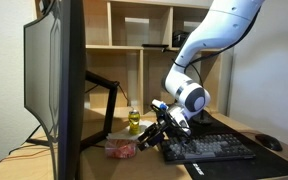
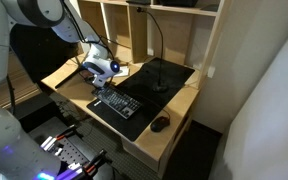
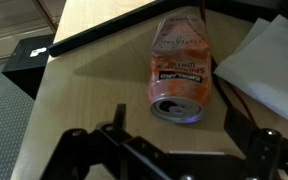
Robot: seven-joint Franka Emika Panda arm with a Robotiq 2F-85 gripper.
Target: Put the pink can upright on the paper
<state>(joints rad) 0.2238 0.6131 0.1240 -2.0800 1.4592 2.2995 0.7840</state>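
- Nearest us in the wrist view is the gripper (image 3: pixel 169 155). Its dark fingers (image 3: pixel 76 148) are spread wide and hold nothing.
- At 10 o'clock from it, by the frame's left edge, we see a black box (image 3: pixel 24 58) beyond the desk's edge.
- At 12 o'clock, just ahead of the fingers and apart from them, the can (image 3: pixel 182 65) lies on its side on bare wood. It is dented, and its silver end is turned toward us.
- At the can's 4 o'clock a thin dark cable (image 3: pixel 236 105) crosses the wood.
- At the can's 3 o'clock the paper (image 3: pixel 269 55) lies flat. Its near corner comes just beside the can, and we cannot tell whether the two touch.
- In an exterior view the monitor (image 1: pixel 56 80) fills the left side, closest to that camera.
- At the monitor's 4 o'clock we find the can (image 1: pixel 121 149) low on the desk, with a yellow can (image 1: pixel 133 121) upright at the can's 1 o'clock.
- The gripper (image 1: pixel 162 122) hangs at the can's 2 o'clock, tilted down toward it and apart from it.
- A keyboard (image 1: pixel 209 149) lies at the gripper's 4 o'clock, with a mouse (image 1: pixel 271 143) at the keyboard's 3 o'clock.
- In an exterior view from above, we see the keyboard (image 2: pixel 119 104), a black mat (image 2: pixel 169 75) at its 1 o'clock and the mouse (image 2: pixel 160 124) at its 4 o'clock. The can is too small to make out there.
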